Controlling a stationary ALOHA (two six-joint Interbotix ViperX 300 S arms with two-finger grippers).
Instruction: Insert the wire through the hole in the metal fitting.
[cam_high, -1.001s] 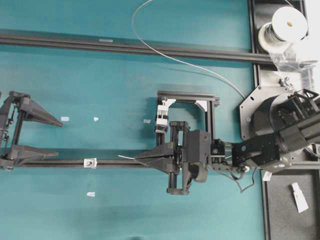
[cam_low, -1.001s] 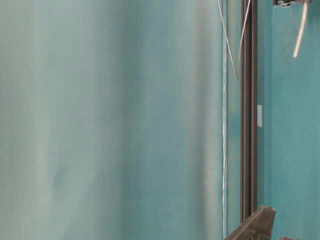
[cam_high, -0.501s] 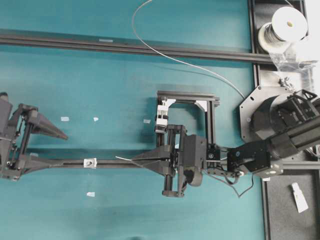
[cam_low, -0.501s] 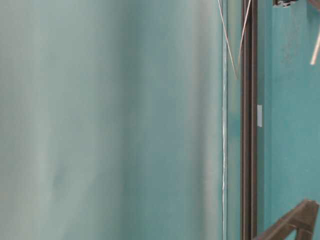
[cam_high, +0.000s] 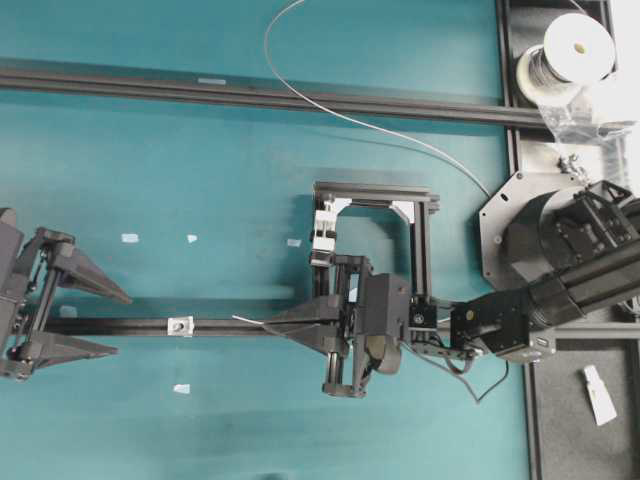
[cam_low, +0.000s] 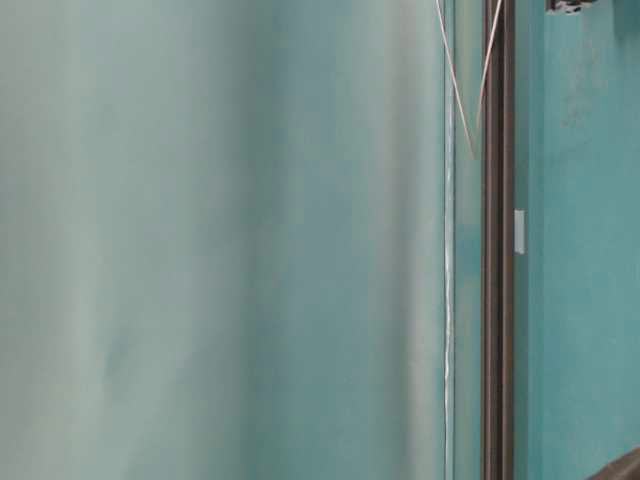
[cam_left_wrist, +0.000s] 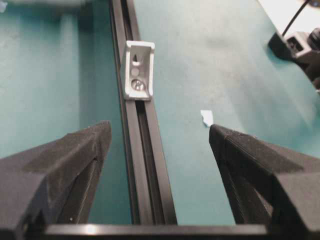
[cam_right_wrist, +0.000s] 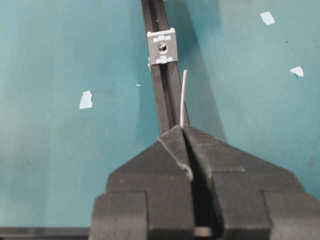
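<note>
The metal fitting (cam_high: 180, 325) is a tiny silvery square on the black rail (cam_high: 130, 326). It also shows in the left wrist view (cam_left_wrist: 138, 70) and the right wrist view (cam_right_wrist: 162, 46). My right gripper (cam_high: 266, 324) is shut on the wire (cam_right_wrist: 183, 97). A short free tip (cam_high: 238, 319) sticks out toward the fitting, a little short of it and slightly beside the rail. The rest of the wire (cam_high: 300, 95) loops back to the spool. My left gripper (cam_high: 122, 325) is open and empty, with its fingers (cam_left_wrist: 87, 150) either side of the rail, short of the fitting.
A white-and-black bracket block (cam_high: 322, 235) stands on a black frame (cam_high: 375, 195) behind my right gripper. The wire spool (cam_high: 565, 50) sits at the back right. Pale tape scraps (cam_high: 130, 238) lie on the teal table. A second rail (cam_high: 250, 95) crosses the back.
My left gripper has moved toward the front and now straddles the rail. My right gripper has moved a little left with the wire, closer to the fitting.
</note>
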